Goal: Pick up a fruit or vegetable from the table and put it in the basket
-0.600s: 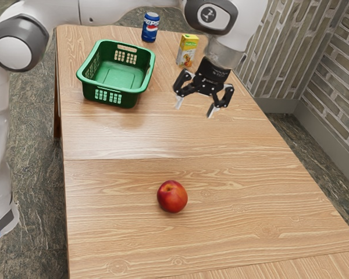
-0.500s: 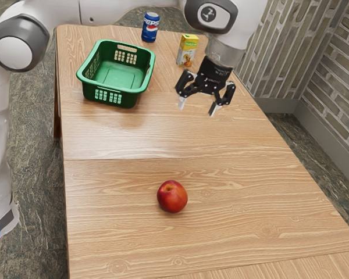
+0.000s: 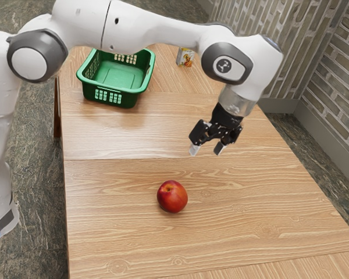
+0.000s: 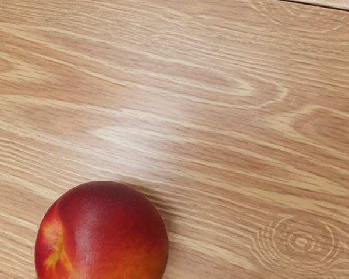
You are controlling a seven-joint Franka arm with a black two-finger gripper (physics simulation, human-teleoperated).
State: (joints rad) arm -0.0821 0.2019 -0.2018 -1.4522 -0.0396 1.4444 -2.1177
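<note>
Exterior view beside arm (image 3: 157, 29), angled down, close wrist view facing table (image 3: 116, 232), fruit (image 4: 104, 232) shared

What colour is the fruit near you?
The fruit is deep red with yellow-orange patches, best seen in the wrist view.

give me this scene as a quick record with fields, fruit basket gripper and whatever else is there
fruit: red with orange-yellow patches, whole
fruit place: on the wooden table, outside the basket
basket: green plastic with cut-out holes, upright on the table
gripper: open, above the table, holding nothing
other item: small carton, partly hidden by the arm
task status: fruit not yet picked up
</note>
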